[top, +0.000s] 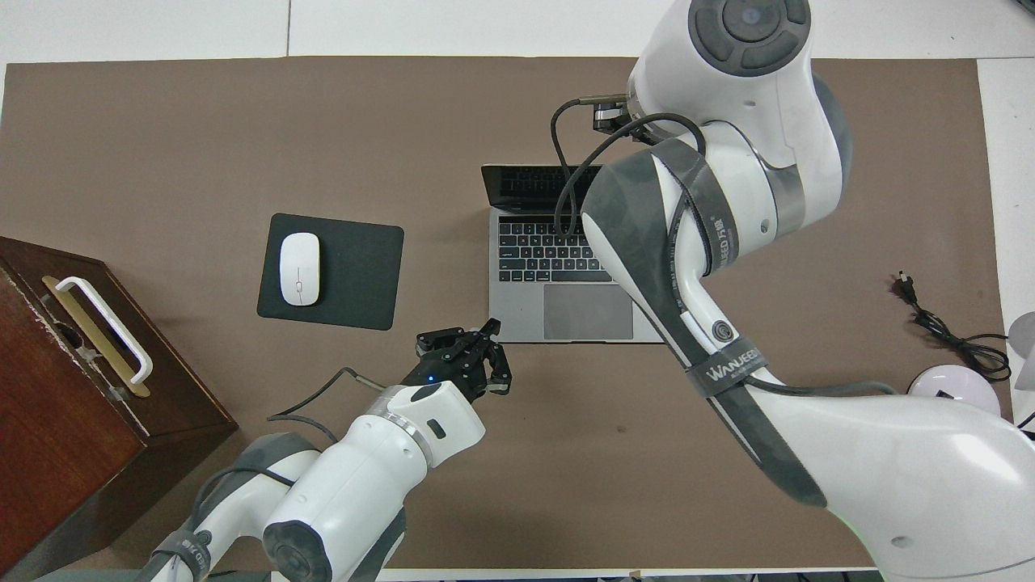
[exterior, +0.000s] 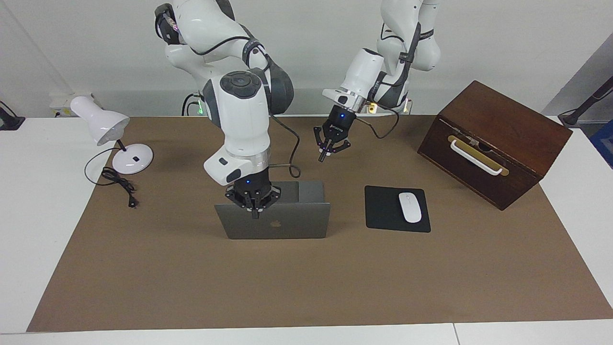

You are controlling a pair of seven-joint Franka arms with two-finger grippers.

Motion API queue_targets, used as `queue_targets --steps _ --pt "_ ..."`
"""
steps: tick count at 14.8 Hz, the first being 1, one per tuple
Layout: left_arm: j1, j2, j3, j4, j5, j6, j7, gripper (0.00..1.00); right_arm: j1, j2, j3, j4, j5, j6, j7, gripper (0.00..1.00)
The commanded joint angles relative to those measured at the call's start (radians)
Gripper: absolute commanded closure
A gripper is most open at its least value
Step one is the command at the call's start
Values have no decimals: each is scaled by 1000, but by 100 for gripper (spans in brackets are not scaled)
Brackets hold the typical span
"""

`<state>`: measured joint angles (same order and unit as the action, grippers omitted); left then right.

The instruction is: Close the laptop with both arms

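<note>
The silver-grey laptop (exterior: 292, 224) stands open at the middle of the brown mat, its lid upright with the apple logo turned away from the robots and the dark keyboard (top: 543, 252) showing in the overhead view. My right gripper (exterior: 255, 213) is shut, with its fingertips pointing down at the lid's top edge, just beside the logo. The right arm hides that gripper in the overhead view. My left gripper (exterior: 324, 156) is shut on nothing and hangs in the air. In the overhead view the left gripper (top: 492, 327) is over the corner of the laptop's base nearest the robots, at the left arm's end.
A black mouse pad (exterior: 383, 211) with a white mouse (exterior: 410, 207) lies beside the laptop toward the left arm's end. A dark wooden box (exterior: 498, 139) with a white handle stands past it. A white desk lamp (exterior: 103, 125) and its cable (exterior: 119, 184) are at the right arm's end.
</note>
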<state>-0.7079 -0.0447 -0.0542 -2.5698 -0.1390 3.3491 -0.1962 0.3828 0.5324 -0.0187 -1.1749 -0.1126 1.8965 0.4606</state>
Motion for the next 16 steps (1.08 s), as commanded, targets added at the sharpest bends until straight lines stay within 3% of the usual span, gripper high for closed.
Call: queue_targets --steps 1,4,16 --pt "-25 46 17 -10 -8 85 62 100 -9 18 10 27 -16 16 -17 100" --pt "-21 104 16 -10 -8 151 132 100 -12 18 10 27 -13 30 -17 100" --pt "-10 281 17 89 4 154 153 100 -12 15 10 0 -2 67 -17 100"
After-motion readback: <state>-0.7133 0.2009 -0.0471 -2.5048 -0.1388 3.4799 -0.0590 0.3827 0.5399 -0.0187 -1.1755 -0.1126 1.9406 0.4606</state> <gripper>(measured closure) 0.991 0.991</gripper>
